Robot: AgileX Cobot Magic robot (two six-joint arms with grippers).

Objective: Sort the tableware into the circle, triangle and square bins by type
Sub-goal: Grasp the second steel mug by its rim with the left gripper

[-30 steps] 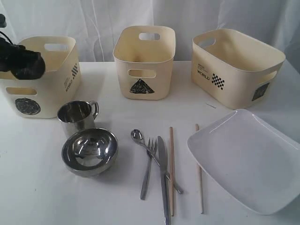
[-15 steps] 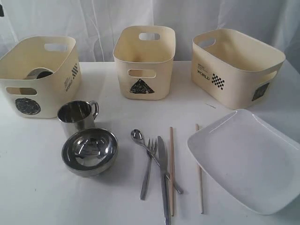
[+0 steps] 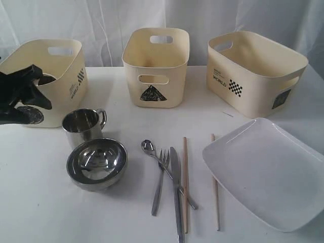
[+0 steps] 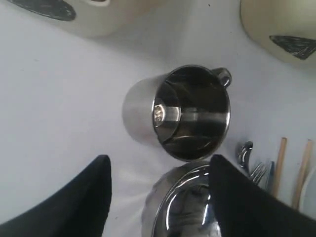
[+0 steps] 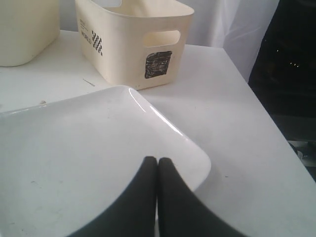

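My left gripper hangs open in front of the circle bin, above and left of a steel mug. In the left wrist view the mug stands upright just beyond the spread fingers of the empty left gripper, with the steel bowl below them. Spoon, fork, knife and two chopsticks lie mid-table. My right gripper is shut and empty over the white plate. A bit of steel shows inside the circle bin. The white bowl is out of view.
The triangle bin stands at the back middle and the square bin at the back right. The plate lies on the table's right side. The steel bowl sits right in front of the mug.
The left gripper was over the circle bin a second ago, left the exterior view, and now hangs lower in front of that bin. The tableware on the table has not moved.
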